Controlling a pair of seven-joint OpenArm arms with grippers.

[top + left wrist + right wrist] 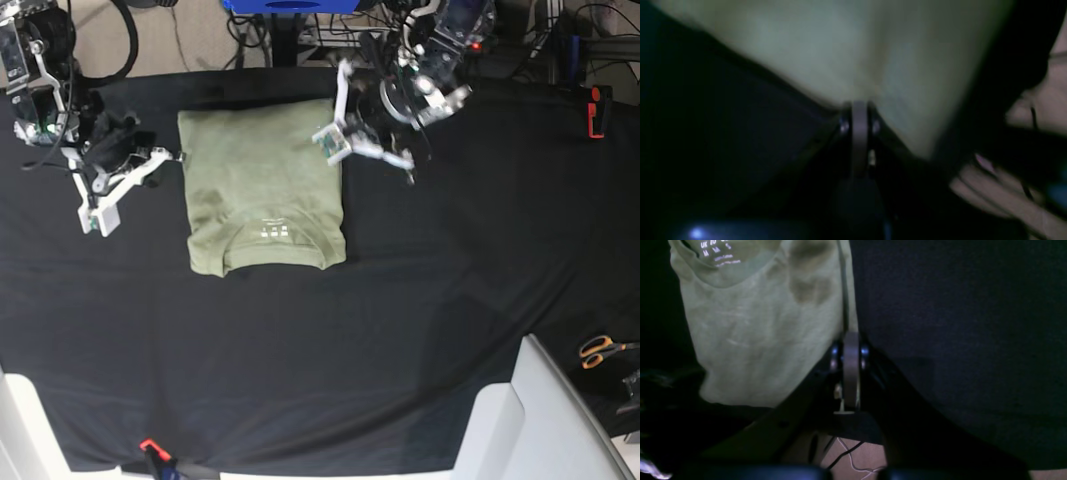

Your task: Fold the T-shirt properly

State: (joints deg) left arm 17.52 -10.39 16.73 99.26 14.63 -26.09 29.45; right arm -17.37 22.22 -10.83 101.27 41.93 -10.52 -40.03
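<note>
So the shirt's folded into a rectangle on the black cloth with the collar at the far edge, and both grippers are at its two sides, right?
Not quite: in the base view the T-shirt lies folded on the black cloth with its collar at the near edge, label showing. The left gripper and right gripper are at its two sides, as you said.
</note>
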